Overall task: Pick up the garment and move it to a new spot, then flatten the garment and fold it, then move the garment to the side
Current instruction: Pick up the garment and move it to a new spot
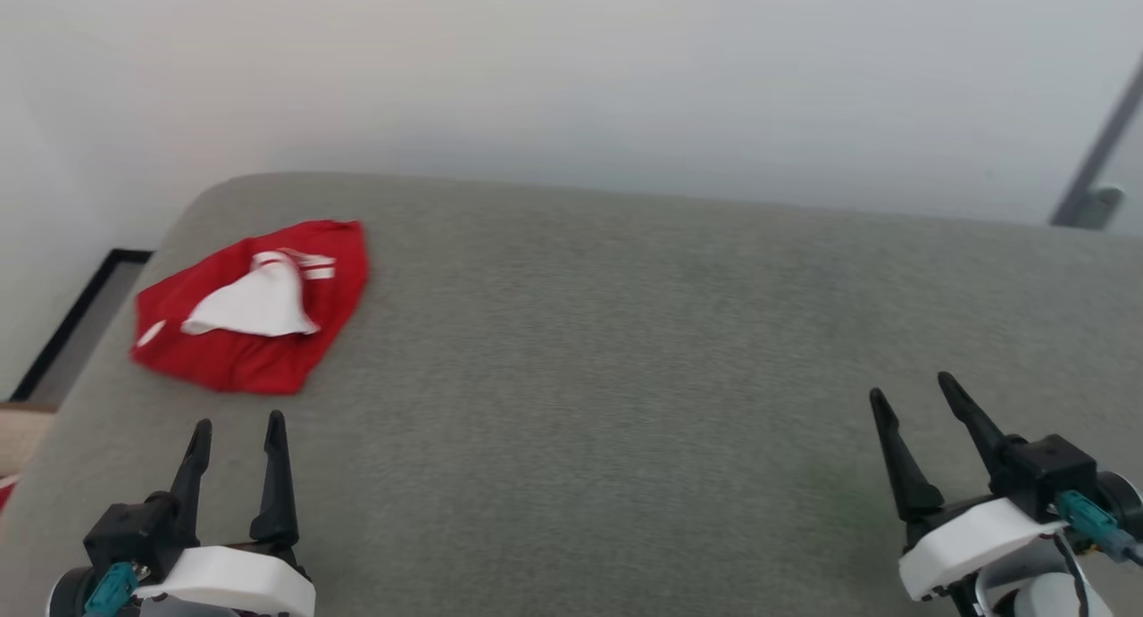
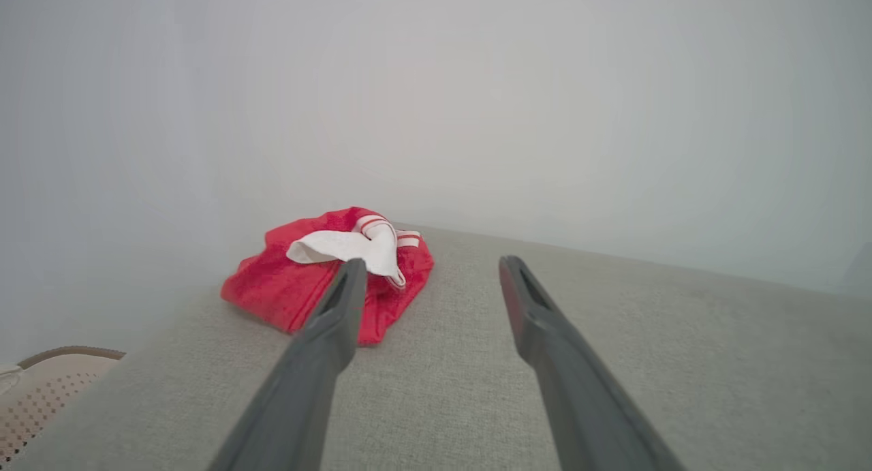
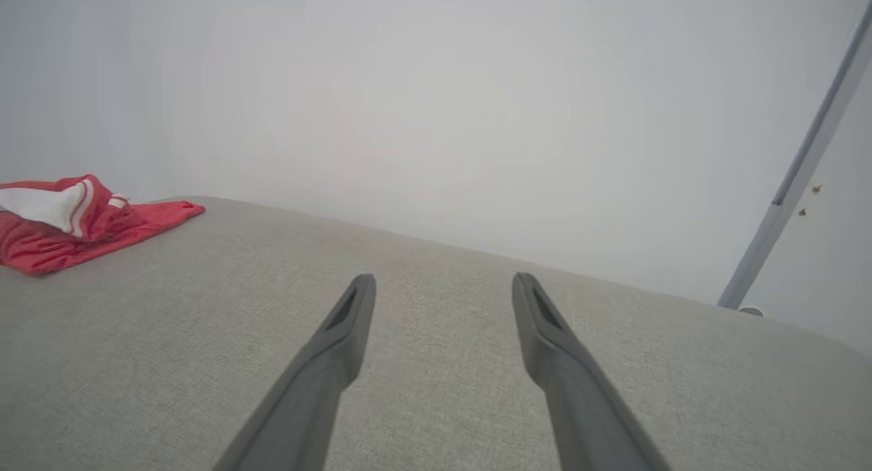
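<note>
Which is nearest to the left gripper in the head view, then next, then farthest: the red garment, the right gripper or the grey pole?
1. The garment, just ahead of the left gripper, at the left.
2. The right gripper, lower right, across the grey surface.
3. The grey pole, far upper right.

Black tapered fingers (image 1: 275, 483), white wrist shells (image 1: 237, 581), teal connectors (image 1: 109, 592).

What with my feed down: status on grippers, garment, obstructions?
Left gripper open, empty, just short of garment. Right gripper open, empty, over bare grey cushion. Shirt crumpled at far-left corner. Nothing in the way.
</note>
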Available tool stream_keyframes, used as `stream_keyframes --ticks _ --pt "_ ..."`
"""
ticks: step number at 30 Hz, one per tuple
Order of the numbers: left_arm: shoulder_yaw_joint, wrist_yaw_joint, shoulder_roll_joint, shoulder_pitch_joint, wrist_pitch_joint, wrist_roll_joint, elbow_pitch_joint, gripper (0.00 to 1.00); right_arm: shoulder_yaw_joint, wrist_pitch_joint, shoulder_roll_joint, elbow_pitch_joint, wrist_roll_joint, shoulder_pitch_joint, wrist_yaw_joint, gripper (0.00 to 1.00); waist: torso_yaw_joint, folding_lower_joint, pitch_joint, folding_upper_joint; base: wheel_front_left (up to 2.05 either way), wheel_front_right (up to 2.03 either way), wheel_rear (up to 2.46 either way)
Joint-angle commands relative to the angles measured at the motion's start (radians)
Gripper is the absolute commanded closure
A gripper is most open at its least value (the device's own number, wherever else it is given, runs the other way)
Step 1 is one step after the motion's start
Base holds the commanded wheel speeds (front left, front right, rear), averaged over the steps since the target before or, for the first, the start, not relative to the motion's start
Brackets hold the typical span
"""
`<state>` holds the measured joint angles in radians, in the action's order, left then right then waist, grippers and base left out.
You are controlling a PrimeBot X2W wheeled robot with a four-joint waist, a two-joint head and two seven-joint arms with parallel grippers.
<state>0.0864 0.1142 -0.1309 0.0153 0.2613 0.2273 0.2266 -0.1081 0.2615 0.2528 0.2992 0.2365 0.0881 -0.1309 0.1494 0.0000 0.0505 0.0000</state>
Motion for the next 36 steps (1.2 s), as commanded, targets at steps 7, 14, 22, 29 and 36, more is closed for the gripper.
stream_keyframes --ticks 7,14,22,29,36 --pt "0.017 -0.022 0.013 0.005 0.006 -0.016 0.004 0.00 -0.049 0.004 -0.004 0.014 0.018 0.031 0.000 0.00 0.132 0.0000 0.014 0.0000 0.00 0.00 0.00" --pt "0.027 -0.020 0.016 0.016 0.006 -0.021 0.019 0.00 -0.080 0.005 -0.006 0.018 0.028 0.048 0.000 0.00 0.217 0.0000 0.016 0.0000 0.00 0.00 0.00" --pt "0.034 -0.016 0.020 0.018 0.006 -0.024 0.029 0.00 -0.103 0.005 -0.010 0.015 0.039 0.058 0.000 0.00 0.278 0.0000 0.012 0.0000 0.00 0.00 0.00" --pt "0.041 -0.011 0.034 0.036 0.006 -0.011 0.034 0.00 -0.103 0.005 0.000 0.005 0.042 0.060 0.000 0.00 0.306 0.0000 -0.008 0.0000 0.00 0.00 0.00" --pt "0.035 -0.001 0.026 0.154 0.006 -0.005 0.073 0.00 -0.093 0.005 0.026 -0.026 0.043 0.064 0.000 0.00 0.297 0.0000 -0.051 0.0000 0.00 0.00 0.00"
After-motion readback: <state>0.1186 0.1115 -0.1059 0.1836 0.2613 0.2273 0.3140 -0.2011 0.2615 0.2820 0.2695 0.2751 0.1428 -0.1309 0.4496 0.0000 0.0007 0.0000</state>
